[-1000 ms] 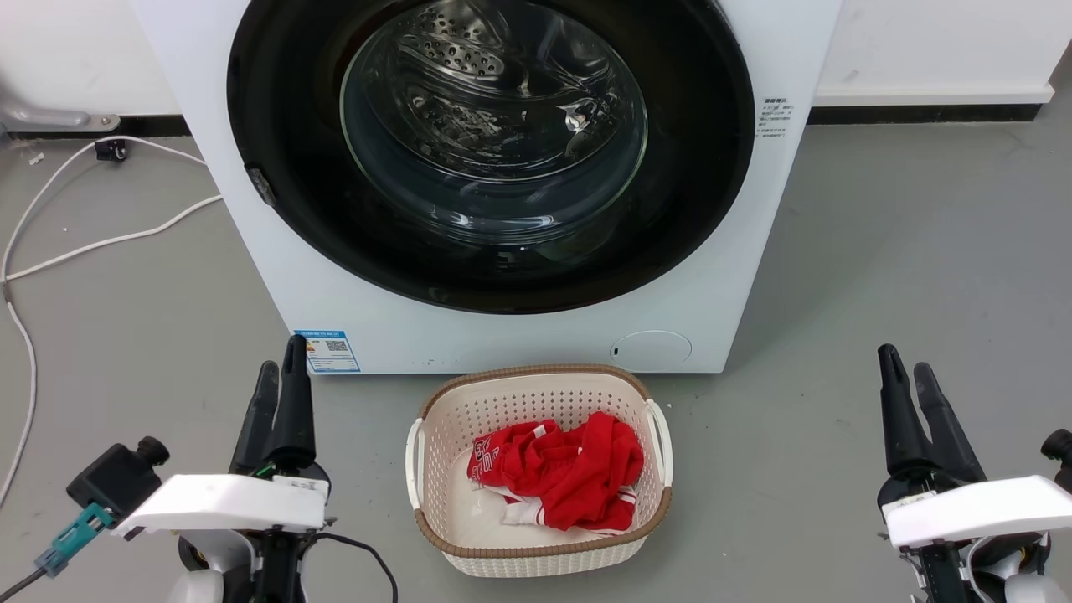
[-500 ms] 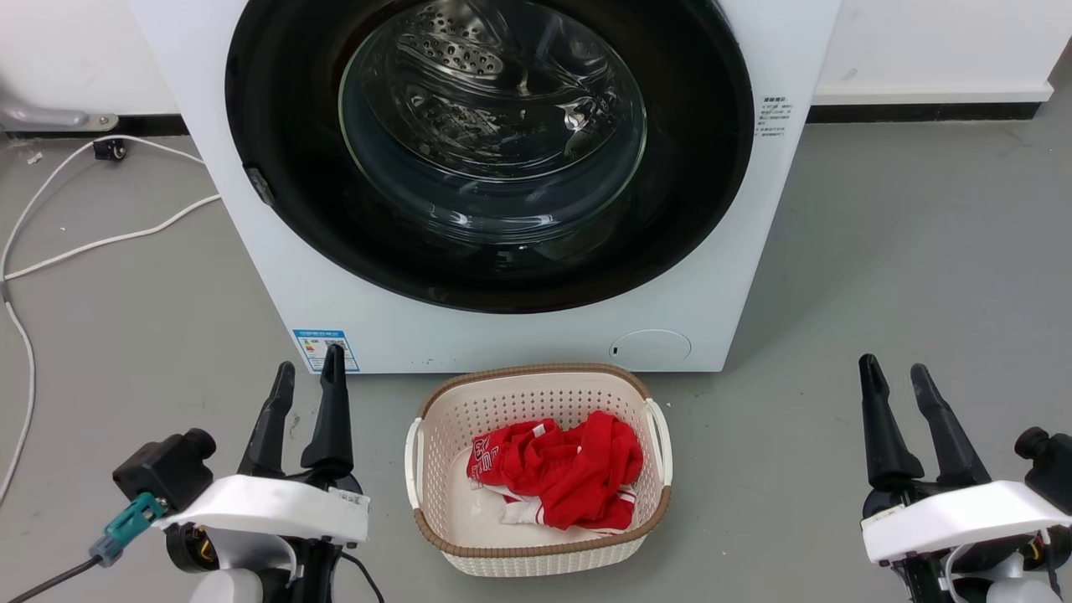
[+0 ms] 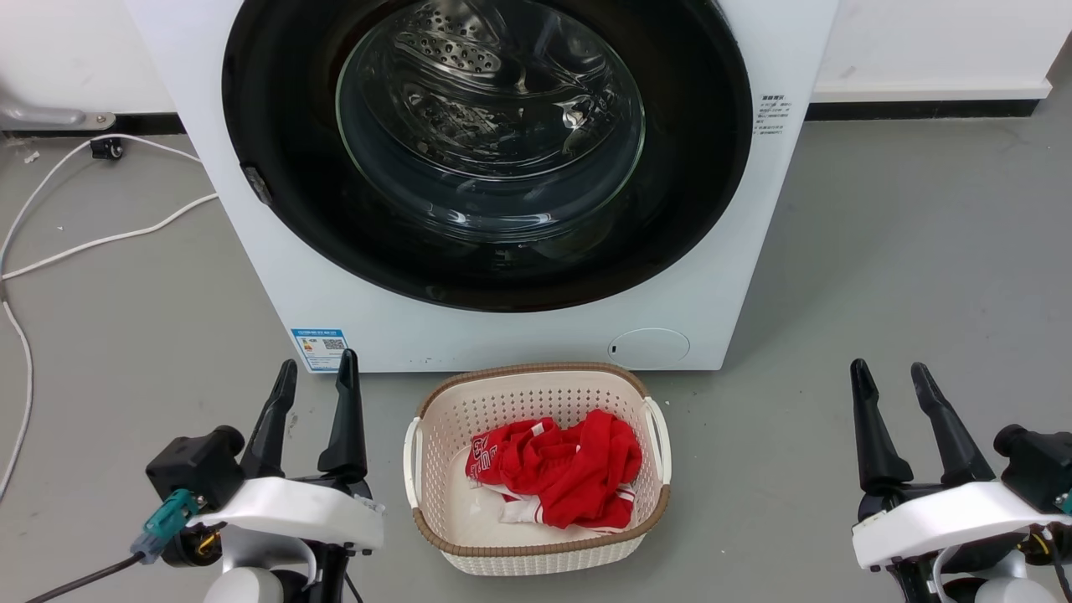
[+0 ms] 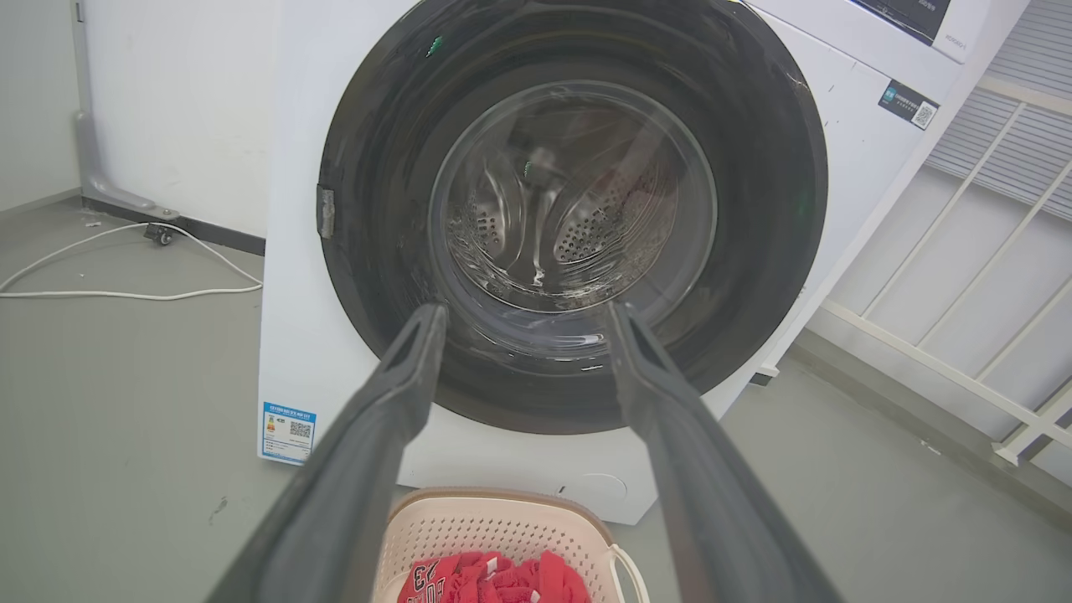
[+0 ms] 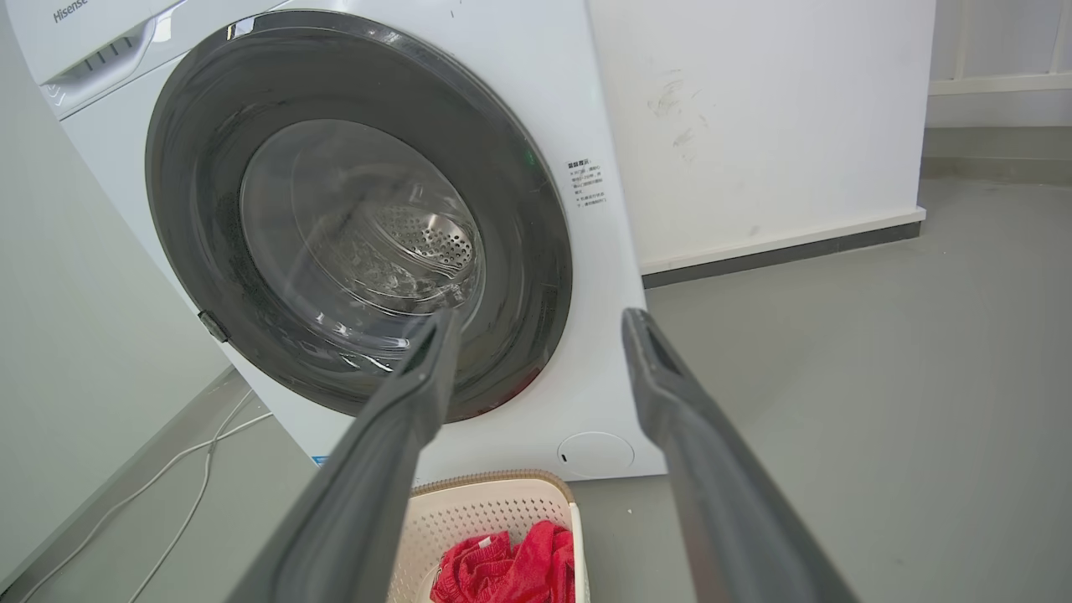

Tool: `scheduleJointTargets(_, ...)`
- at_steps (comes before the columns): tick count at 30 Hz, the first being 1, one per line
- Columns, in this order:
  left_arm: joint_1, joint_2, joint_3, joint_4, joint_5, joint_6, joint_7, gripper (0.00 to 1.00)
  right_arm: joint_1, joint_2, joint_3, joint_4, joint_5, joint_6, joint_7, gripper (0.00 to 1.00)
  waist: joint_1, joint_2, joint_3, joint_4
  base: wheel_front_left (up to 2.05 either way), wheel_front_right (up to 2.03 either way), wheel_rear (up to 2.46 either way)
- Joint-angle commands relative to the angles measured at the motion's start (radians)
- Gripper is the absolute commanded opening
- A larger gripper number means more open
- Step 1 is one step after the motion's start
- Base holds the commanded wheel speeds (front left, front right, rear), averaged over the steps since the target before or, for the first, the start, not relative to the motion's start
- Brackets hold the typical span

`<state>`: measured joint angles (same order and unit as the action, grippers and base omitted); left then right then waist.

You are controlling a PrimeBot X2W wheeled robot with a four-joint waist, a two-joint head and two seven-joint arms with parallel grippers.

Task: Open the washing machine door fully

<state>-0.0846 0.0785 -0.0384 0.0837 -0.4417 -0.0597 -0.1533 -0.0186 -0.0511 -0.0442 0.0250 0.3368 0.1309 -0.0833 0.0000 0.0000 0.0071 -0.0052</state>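
Left tool (image 3: 318,360) agape, short of washing machine door (image 3: 276,126), top cropped.

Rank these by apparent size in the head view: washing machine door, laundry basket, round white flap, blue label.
1. washing machine door
2. laundry basket, though nearer the camera
3. round white flap and blue label look alike; unranked

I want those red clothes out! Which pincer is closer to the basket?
Left. The left pincer hovers close beside the basket, on its left; the right pincer is far off to its right.
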Motion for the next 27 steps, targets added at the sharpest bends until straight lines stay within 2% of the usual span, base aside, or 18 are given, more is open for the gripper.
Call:
scheduleJointTargets(1,-0.006,0.006,-0.010,-0.010,0.035,0.009,-0.012,1.00,0.001,-0.001,0.002,-0.013,-0.036,0.000,-0.008,1.00,0.0000,0.0000,0.000,0.000,0.00,0.00,0.00)
scheduleJointTargets(27,0.013,0.030,-0.039,-0.036,0.240,0.068,-0.066,1.00,0.018,0.001,0.017,-0.044,-0.232,0.000,-0.021,1.00,0.0000,0.0000,0.004,-0.006,0.00,0.00,0.00)
